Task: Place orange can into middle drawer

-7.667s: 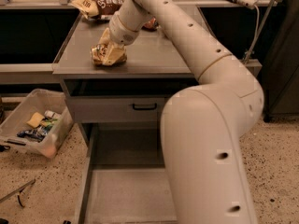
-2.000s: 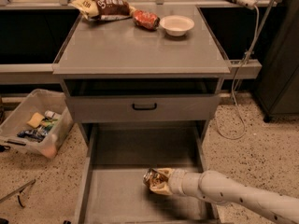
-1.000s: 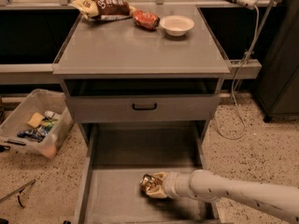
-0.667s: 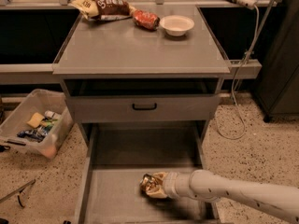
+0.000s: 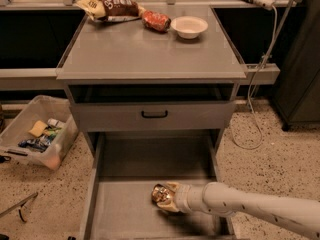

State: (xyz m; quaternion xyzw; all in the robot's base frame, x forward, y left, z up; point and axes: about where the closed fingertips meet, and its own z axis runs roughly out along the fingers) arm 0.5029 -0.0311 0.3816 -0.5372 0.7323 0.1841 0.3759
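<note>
**Orange can being released by gripper, inside middle drawer**

Gripper (image 5: 167, 198): reaches in from the right on a pale arm, with its fingers opening around the orange can (image 5: 160, 194).
Orange can: at the gripper's tip, low over the floor of the middle drawer (image 5: 120, 211), which stands pulled out. Whether the can touches the floor cannot be told.
Above the gripper: shallow drawer (image 5: 200, 116) with a black handle.
Far above, on the cabinet top (image 5: 125, 54): snack bag (image 5: 107, 6), red can (image 5: 156, 20), white bowl (image 5: 189, 26).
Up and left of the gripper, on the ground: plastic bin (image 5: 20, 115) of odds and ends.
</note>
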